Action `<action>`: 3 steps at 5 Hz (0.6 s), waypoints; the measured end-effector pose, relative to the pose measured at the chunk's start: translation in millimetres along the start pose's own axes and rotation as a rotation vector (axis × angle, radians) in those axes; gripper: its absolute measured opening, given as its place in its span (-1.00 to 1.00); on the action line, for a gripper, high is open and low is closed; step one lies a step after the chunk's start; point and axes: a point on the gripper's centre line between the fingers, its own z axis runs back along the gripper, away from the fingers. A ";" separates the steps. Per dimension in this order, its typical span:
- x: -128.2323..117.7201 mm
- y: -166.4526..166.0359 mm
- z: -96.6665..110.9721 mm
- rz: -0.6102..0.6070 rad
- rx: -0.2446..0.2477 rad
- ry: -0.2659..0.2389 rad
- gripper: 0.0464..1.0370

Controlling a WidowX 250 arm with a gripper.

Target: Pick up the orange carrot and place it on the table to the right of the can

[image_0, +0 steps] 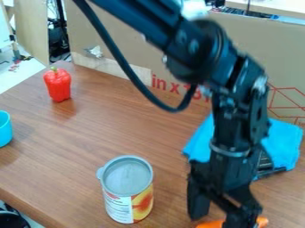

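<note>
The black gripper (pixel 221 215) stands at the table's lower right, its fingers apart, over an orange object (pixel 209 224). An upright can (pixel 127 189) is to its left, with a blue cloth (pixel 282 144) behind it. Farther off, a red pepper (pixel 58 84) stands on the wooden table (pixel 113 129), and a blue cup (pixel 3 129) is at the left edge
</note>
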 end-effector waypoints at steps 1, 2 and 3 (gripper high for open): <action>-0.7 1.1 54.5 0.003 0.067 -0.096 0.90; -20.2 -0.4 94.1 0.017 0.091 -0.157 0.90; -38.8 25.5 106.5 0.124 0.124 -0.116 0.90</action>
